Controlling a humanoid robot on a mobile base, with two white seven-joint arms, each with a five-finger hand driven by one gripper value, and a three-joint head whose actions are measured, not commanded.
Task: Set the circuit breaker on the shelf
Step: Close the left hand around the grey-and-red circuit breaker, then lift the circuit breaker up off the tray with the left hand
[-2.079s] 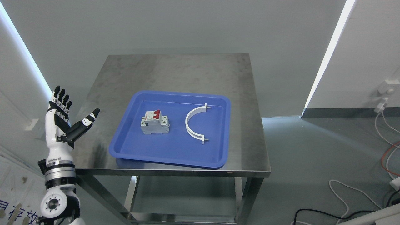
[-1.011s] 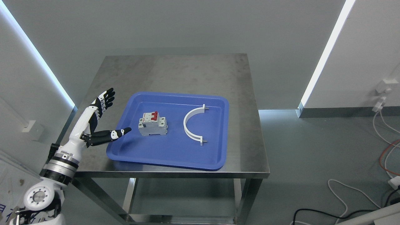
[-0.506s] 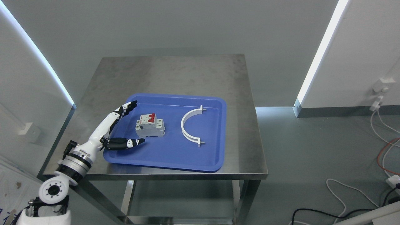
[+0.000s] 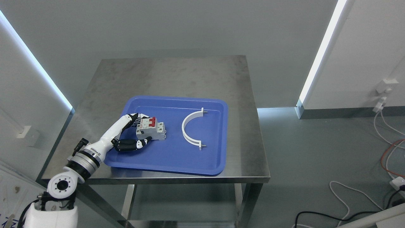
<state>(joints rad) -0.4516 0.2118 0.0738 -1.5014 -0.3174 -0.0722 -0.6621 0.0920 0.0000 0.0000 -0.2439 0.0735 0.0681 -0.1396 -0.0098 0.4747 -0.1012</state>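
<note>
Left hand (image 4: 133, 133) has closed in on the breaker (image 4: 151, 128) over the last couple of seconds. It started raised off the tabletop's left edge with the fingers spread, then swung across the tray's (image 4: 177, 166) left rim. Now it brackets the breaker: fingers (image 4: 134, 116) curl round the far-left side and the thumb (image 4: 133, 145) lies along the near side. Contact looks made or nearly made, but I can't confirm a firm clamp from this angle. I'd call it wrapping, not yet gripping.

The breaker sits in the left half of the tray, upright with its red toggles on top, not lifted. It looks unmoved relative to the tray; the small shift in frame is the head camera moving, not the part. The white clamp (image 4: 189, 129) lies in the right half of the tray, well apart from the hand.

Right arm is not in view. No shelf is in view either.

My read: reach is done and grasp is in progress. Next I need the squeeze to finish before lifting. The thumb sits low on the body, so I'd watch for the breaker tipping or sliding on the smooth tray.
</note>
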